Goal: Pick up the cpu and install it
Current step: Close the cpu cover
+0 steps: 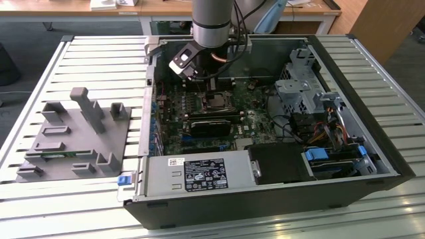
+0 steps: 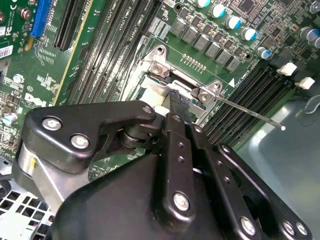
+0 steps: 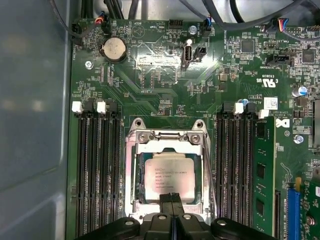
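Claw (image 3: 172,198), pinched empty, hovers over the cpu (image 3: 167,177) in its socket (image 3: 167,136) in the first wrist view.

A robotics lab or office workshop: an arm (image 1: 211,20) hangs over an open computer case (image 1: 232,206) on a slatted metal table (image 1: 99,55), a grey jig (image 1: 66,144) beside it, wooden desks (image 1: 172,7) behind.

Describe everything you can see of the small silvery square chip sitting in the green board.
The small square chip with a silvery-grey metal top lies flat in the metal-framed socket on the green circuit board, between rows of black slots. Its top bears faint print; a dark green rim shows around it. The robot's black hand, tips together, sits over one edge.
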`<state>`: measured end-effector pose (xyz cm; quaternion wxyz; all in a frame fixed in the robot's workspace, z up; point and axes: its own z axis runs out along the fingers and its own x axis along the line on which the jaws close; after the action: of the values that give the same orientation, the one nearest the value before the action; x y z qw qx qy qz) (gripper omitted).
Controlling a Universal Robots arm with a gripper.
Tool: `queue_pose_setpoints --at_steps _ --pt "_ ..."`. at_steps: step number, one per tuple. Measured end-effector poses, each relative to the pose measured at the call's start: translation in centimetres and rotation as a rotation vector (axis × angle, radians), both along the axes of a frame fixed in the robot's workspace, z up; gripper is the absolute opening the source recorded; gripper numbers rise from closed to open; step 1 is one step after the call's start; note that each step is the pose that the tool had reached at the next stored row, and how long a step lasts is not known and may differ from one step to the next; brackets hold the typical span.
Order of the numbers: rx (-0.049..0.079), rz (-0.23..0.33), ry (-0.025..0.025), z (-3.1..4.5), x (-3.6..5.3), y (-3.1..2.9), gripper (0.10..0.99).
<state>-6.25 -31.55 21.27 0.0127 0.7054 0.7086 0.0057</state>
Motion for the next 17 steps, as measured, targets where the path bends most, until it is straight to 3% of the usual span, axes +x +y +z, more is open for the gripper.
queue_pose_setpoints --at_steps 17 --pt "0.0 0.0 0.0 -0.99 0.0 0.0 0.106"
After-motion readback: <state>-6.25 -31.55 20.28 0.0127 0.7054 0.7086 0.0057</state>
